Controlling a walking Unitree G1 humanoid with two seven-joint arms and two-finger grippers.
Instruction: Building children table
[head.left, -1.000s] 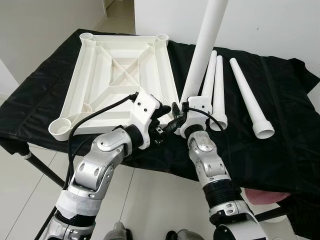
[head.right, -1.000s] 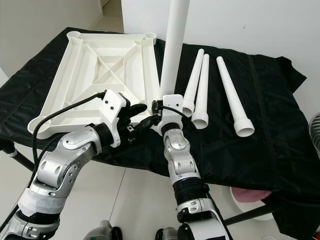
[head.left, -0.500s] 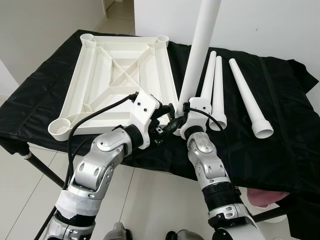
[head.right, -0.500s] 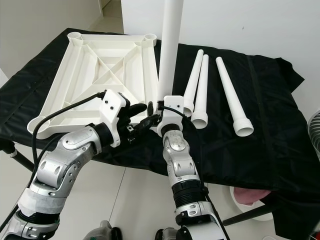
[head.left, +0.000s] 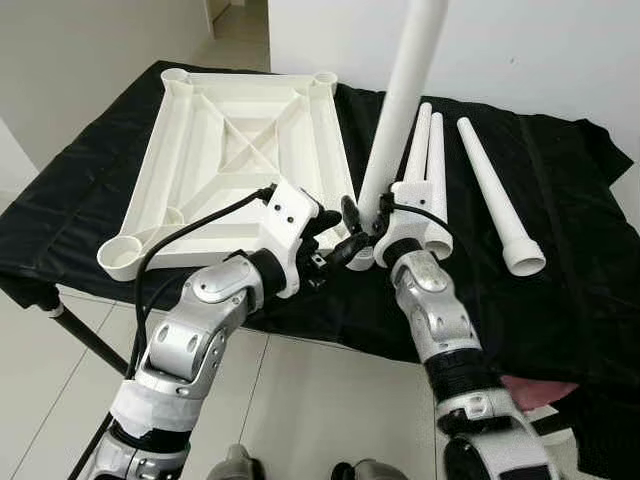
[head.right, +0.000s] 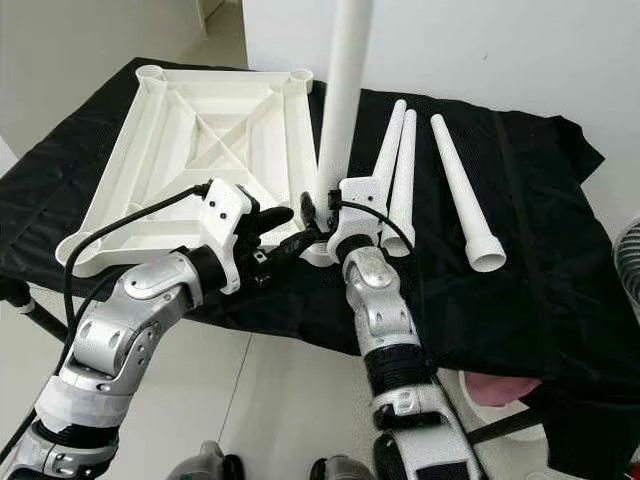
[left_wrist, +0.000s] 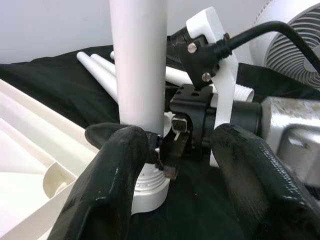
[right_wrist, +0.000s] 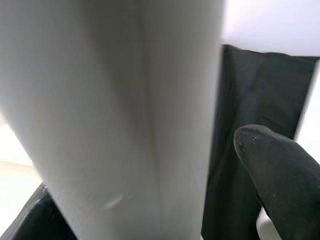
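Your right gripper (head.left: 362, 222) is open around the upright white plastic table leg (head.left: 396, 120) at the near right corner of the overturned white ribbed tabletop (head.left: 232, 150) on the black-draped bench (head.left: 560, 300). The left gripper (head.left: 330, 240) stands beside it, fingers (left_wrist: 112, 175) wide. Three loose white legs (head.left: 490, 185) lie right of the tabletop.

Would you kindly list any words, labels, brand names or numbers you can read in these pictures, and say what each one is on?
None: no readable text on the white tabletop, the upright leg between the right gripper's open fingers, the three legs lying on the black cloth, or the left gripper.
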